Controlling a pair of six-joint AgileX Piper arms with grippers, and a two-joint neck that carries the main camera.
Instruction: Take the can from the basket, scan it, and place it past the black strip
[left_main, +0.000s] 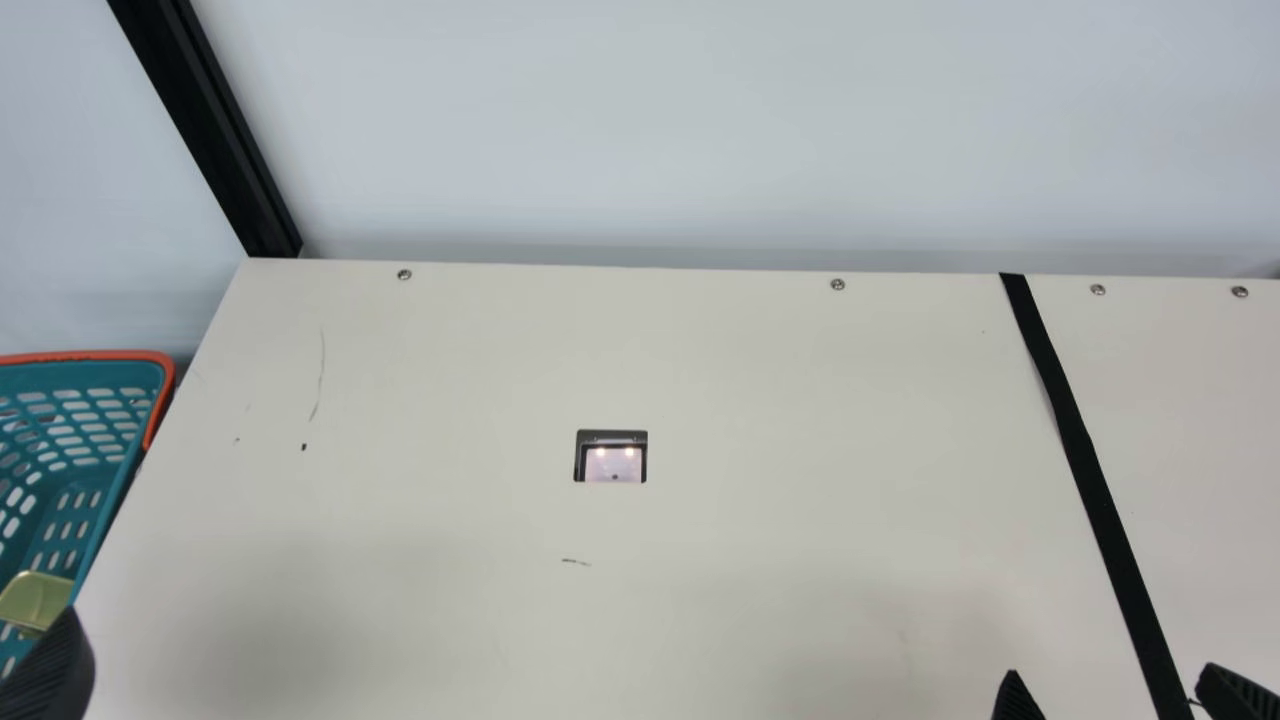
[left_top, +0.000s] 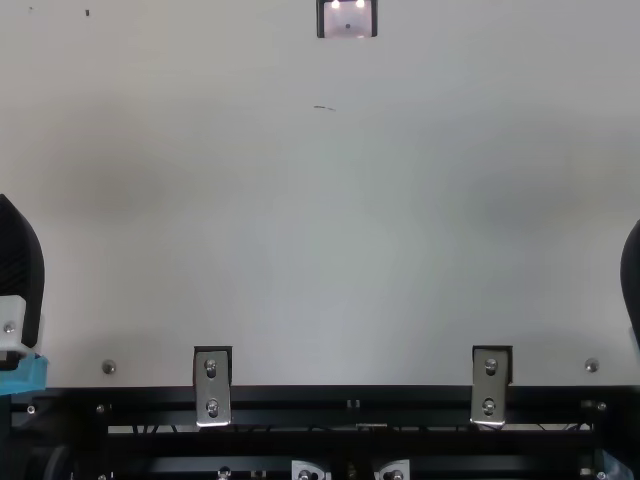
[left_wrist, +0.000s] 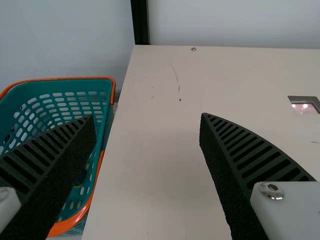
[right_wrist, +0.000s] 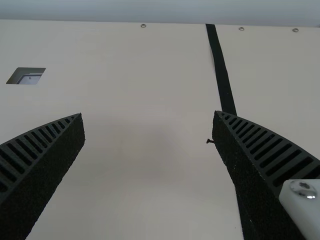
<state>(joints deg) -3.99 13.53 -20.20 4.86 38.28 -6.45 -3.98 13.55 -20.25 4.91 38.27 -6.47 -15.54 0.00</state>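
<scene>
Yellow-green can inside a teal, orange-rimmed basket beside our table.
We see part of the can, its pose unclear; the lit scanner sits recessed between basket and black strip, which lies flat.

Beyond the left tool, a black post rises at the worktop's far corner against a pale wall. Screws line the far edge. A scratch and a speck lie ahead of that tool. Near the right tool is a dark scrap, possibly thread.
</scene>
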